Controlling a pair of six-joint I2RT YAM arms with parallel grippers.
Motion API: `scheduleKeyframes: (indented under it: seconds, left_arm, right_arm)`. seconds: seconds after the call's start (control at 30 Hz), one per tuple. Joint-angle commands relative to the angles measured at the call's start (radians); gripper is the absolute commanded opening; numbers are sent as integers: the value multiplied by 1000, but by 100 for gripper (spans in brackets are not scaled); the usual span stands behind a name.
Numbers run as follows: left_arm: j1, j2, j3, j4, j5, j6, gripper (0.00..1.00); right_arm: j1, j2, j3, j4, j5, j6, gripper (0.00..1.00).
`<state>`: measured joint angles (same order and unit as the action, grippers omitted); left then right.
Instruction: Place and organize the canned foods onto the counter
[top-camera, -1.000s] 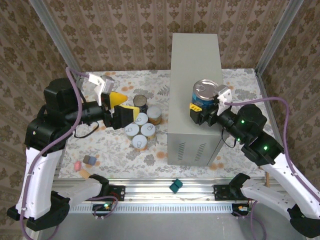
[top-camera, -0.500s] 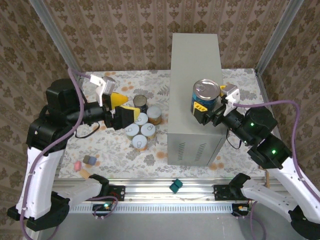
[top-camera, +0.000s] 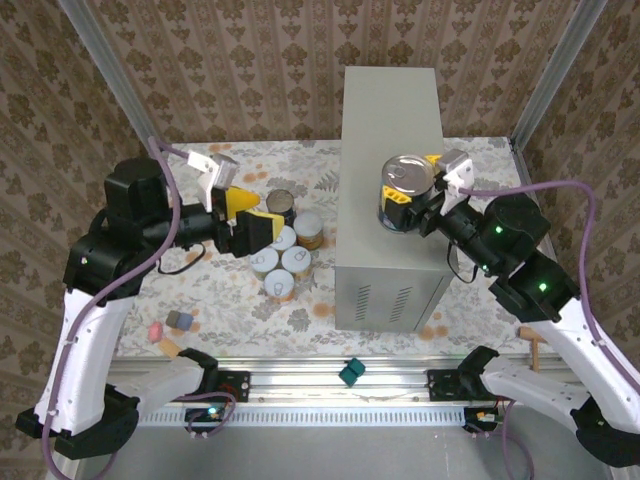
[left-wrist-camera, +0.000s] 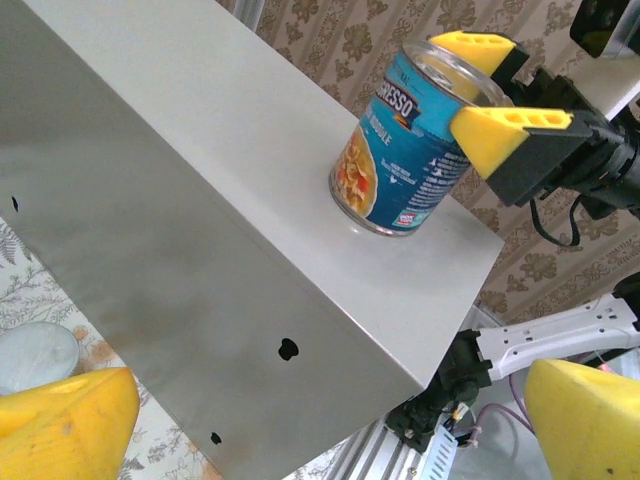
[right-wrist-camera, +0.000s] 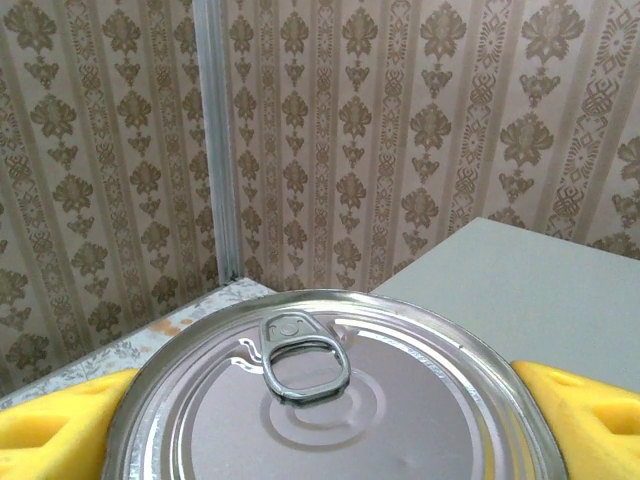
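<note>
**Desk:** So, what's on your screens, big things first?

**Operator:** I've got the floral table (top-camera: 200, 290), with the grey counter (top-camera: 390, 120) standing at its one o'clock, vent slits on the face towards me.

**Desk:** And the arms?

**Operator:** My right gripper (top-camera: 412, 192) comes in over the counter from three o'clock. Its yellow fingers (left-wrist-camera: 510, 125) sit against both sides of the blue-label can (left-wrist-camera: 405, 165), clamped near the rim. My left gripper (top-camera: 250, 212) hangs over the table at the counter's nine o'clock, fingers spread wide with nothing between them.

**Desk:** Where exactly is that can?

**Operator:** It stands on the counter top, towards the five o'clock end, base on the metal. On the right wrist view I see its lid with the pull tab (right-wrist-camera: 300, 355) and a yellow pad at either side.

**Desk:** The rest of the tins?

**Operator:** They're bunched on the table just at four o'clock of my left gripper. One dark can (top-camera: 281, 207) is at the cluster's twelve o'clock. Five short white-lidded cans (top-camera: 281, 285) are packed around and below it.
</note>
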<state>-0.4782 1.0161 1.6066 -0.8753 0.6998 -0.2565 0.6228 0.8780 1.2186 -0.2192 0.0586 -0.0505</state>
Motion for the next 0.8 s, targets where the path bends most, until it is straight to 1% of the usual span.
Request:
scheduleKeyframes:
  seconds: [0.0, 0.13, 0.17, 0.33, 0.57, 0.67, 0.77]
  left_arm:
    - [-9, -23, -45, 52, -14, -29, 100]
    - [-28, -39, -102, 86, -49, -38, 100]
    - [-36, -39, -107, 81, -93, -30, 100]
    - [-67, -36, -124, 81, -161, -2, 100]
    - [-86, -23, -154, 101, -181, 7, 100]
    - [-94, -18, -168, 106, -183, 8, 100]
    - [-97, -16, -181, 115, -180, 11, 100]
  right_arm:
    - [-15, 36, 45, 15, 40, -8, 76]
    - [-59, 99, 93, 57, 46, -1, 73]
    - [-76, 122, 108, 69, 46, 1, 72]
    - [-176, 252, 201, 122, 40, 7, 71]
    - [-349, 450, 317, 217, -33, 80, 70]
    - [-399, 531, 361, 261, -67, 93, 71]
    - [-427, 607, 402, 302, -77, 93, 71]
